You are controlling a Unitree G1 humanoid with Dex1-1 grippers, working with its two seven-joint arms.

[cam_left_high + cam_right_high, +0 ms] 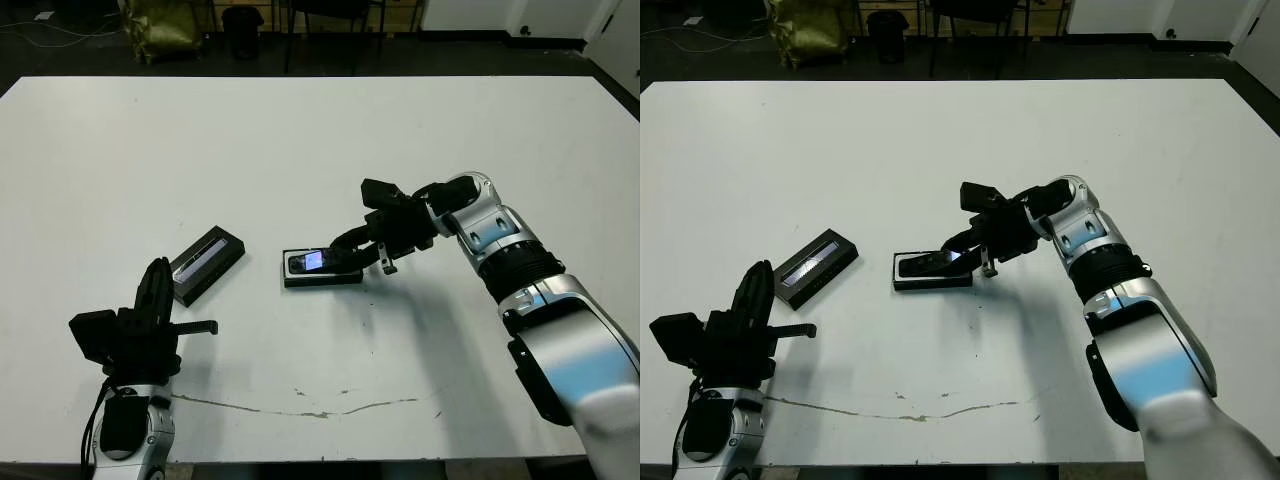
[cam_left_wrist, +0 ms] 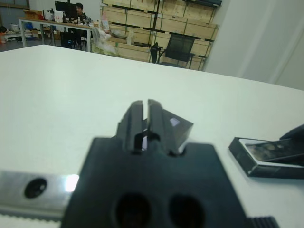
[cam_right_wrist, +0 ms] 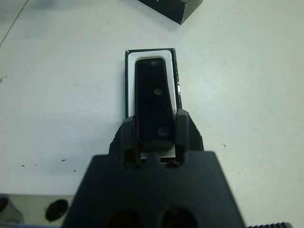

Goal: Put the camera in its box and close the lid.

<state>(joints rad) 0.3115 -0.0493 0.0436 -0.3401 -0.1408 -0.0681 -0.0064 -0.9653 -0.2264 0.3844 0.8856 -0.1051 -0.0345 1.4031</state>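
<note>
Left eye view: nearest, at seven o'clock, the left gripper [image 1: 158, 285] idles, fingers together. Beyond it lies the lid [image 1: 207, 263]. Mid-table, the right gripper [image 3: 156, 130] is clamped on the camera [image 3: 153, 99], lowering it into the box [image 3: 128, 84]. Next, I judge: release, withdraw toward three o'clock, fetch lid.

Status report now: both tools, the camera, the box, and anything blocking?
Right tool shut on camera, over the box. Left tool shut, empty, near the table's front edge. Lid lies apart, left of box. Nothing blocking.
</note>
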